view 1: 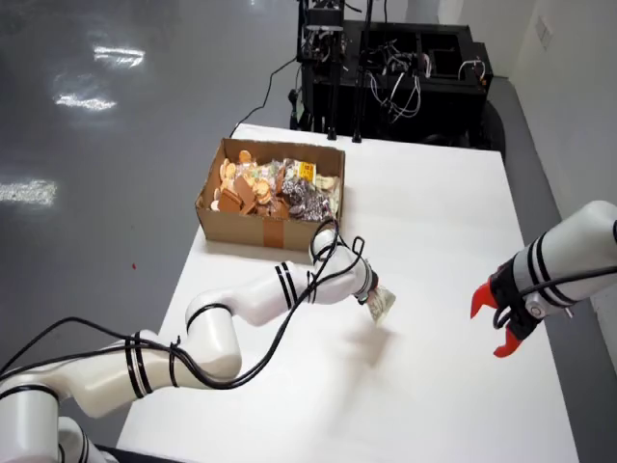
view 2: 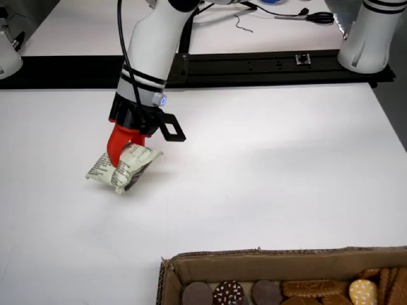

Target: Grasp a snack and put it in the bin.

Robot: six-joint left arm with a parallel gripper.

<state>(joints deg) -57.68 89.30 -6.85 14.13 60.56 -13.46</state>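
Snack packet (view 2: 122,168) sits clamped between the red fingers (view 2: 117,141) of my end effector (view 2: 124,152), which I see pinching the wrapper's upper edge so that the printed foil crumples around the tips; from the low view across the bench I cannot tell whether the packet's lower corner touches the white bench (view 2: 267,171) or hangs just above it. In the high view the end effector (view 1: 376,301) shows at the end of the white working arm (view 1: 289,289), with the packet (view 1: 382,307) a small pale shape directly under it. Beyond the end effector, toward the far side of the bench in that high view, stands the cardboard box (view 1: 241,224), filled with biscuits and wrapped snacks. Well off to the end effector's right there, a second arm's red gripper (view 1: 494,318) hangs with its fingers apart.
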